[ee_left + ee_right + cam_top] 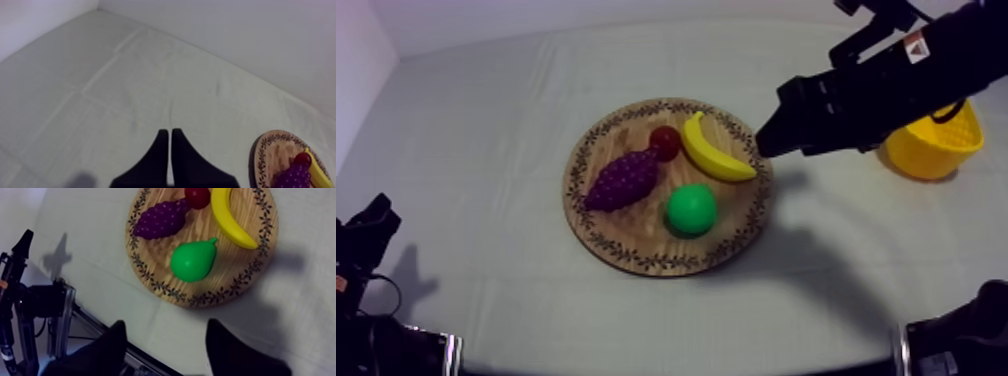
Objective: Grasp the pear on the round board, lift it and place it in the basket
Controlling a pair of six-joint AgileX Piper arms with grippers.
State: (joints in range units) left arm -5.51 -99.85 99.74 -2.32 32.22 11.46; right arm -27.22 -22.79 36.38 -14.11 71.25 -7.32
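my right gripper (768, 140), fingers wide apart and empty, hangs at upper right. the pear (691, 209) sits lower right on the grained wooden board (636, 262). i'd drop over its smooth round belly, not the tapered neck, then carry to the yellow basket (931, 150) at far right. left gripper (168, 150) pinched shut, empty

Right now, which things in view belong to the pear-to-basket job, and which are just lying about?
Job in hand: green toy pear; round wooden board with a patterned rim that it lies on; yellow basket; right gripper, open, near the board.
Lying about: purple bunch of grapes, yellow banana and small red fruit, all on the board; left gripper, shut, away from it.
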